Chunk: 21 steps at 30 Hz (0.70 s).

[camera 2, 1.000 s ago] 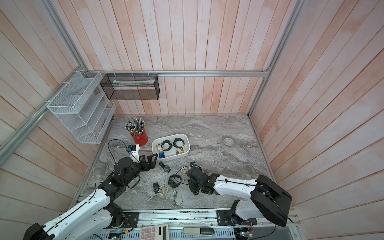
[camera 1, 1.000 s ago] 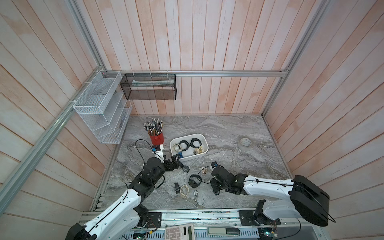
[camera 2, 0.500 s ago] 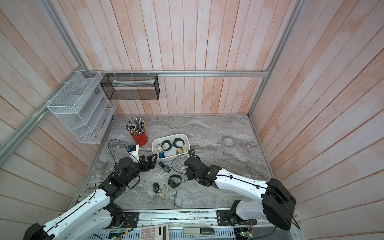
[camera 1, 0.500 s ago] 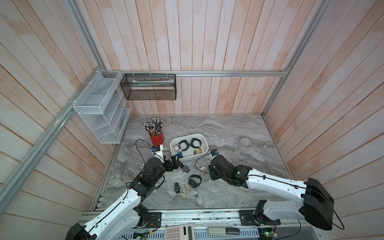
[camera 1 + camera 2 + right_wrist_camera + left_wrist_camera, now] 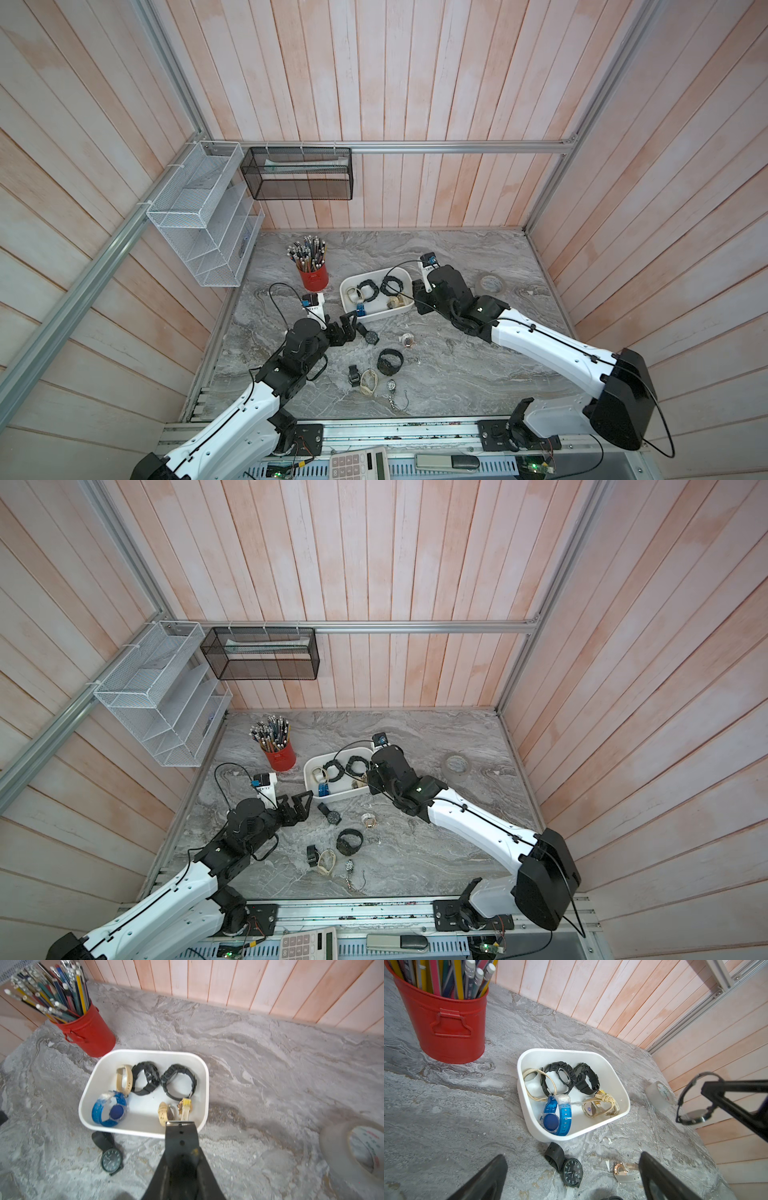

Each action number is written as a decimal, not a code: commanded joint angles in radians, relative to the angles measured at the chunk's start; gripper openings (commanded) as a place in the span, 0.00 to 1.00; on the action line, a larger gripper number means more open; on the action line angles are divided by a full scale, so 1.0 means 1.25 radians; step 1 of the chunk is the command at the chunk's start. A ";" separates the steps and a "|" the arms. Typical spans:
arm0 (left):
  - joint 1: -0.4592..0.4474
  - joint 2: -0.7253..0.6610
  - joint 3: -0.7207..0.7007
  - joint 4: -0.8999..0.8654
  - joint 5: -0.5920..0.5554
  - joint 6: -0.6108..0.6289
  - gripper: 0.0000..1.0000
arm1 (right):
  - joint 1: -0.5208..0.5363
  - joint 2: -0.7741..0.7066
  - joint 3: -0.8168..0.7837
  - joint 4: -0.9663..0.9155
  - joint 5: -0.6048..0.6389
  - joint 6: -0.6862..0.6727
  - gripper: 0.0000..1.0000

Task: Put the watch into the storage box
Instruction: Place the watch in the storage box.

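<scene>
The watch [image 5: 693, 1118] has a thin black band and a shiny round back. It is up in the air, off the table, at the right end of the storage box [image 5: 571, 1050]. I cannot tell if it is over the rim or just beside it. The right gripper [image 5: 417, 291] has its two fingers pressed together on the band, so the watch hangs from it.

The white storage box sits on the gray table [image 5: 457, 374] - a bit left of the middle. Inside it are a blue watch [image 5: 556, 1115], two chunky black watches [image 5: 560, 1078] side by side, a cream watch [image 5: 537, 1084] and a tan and yellow one [image 5: 598, 1105].

Just on the near side of the box a watch with a black face [image 5: 572, 1172] lies flat on the table. A rose gold watch [image 5: 623, 1169] lies to its right.

The left gripper [image 5: 350, 330] is up above the table, near the left side of the black-faced watch. Its fingers are spread wide and hold nothing.

Nearer still lie a fat black watch [image 5: 390, 359], a small black one [image 5: 354, 376], a cream one [image 5: 368, 382] and a little silver one [image 5: 390, 385].

A red cup [image 5: 313, 278] full of pencils stands left of the box - a roll of tape [image 5: 490, 284] lies far off to the right.
</scene>
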 commanded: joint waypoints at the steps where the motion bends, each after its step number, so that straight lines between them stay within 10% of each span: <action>1: 0.004 -0.020 -0.018 -0.023 -0.001 -0.013 1.00 | -0.027 0.064 0.047 0.060 -0.037 -0.053 0.20; 21: 0.004 -0.067 -0.049 -0.056 0.005 -0.065 0.99 | -0.101 0.341 0.217 0.087 -0.152 -0.171 0.20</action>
